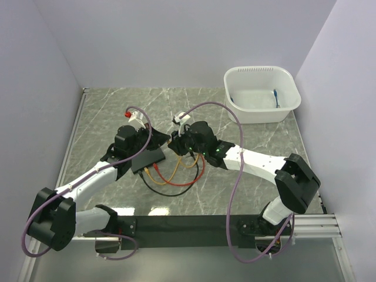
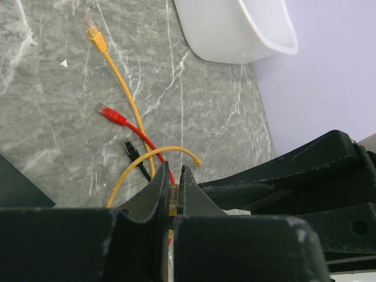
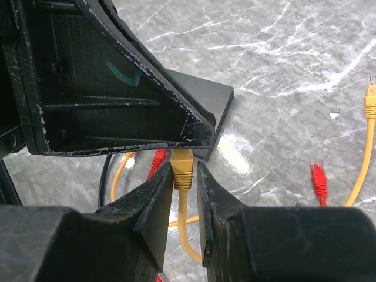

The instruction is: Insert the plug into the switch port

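The black switch box (image 1: 150,157) lies mid-table. My left gripper (image 1: 134,144) is up above the table, fingers (image 2: 154,188) shut, pinching the front end of a yellow plug. In the right wrist view one left finger (image 3: 117,88) covers most of the box (image 3: 202,97). My right gripper (image 3: 185,165) is part open around the ribbed boot of the same plug (image 3: 182,176). The plug points into my left gripper's fingers. Its tip is hidden under the left finger. A red plug (image 3: 157,158) and another yellow one (image 3: 126,156) sit at the box's near side.
Red, yellow and black cables (image 1: 173,179) loop in front of the box. Free plug ends lie on the marble: yellow (image 2: 94,35), red (image 2: 108,113), black (image 2: 130,150). A white tub (image 1: 261,94) stands at the far right by the wall.
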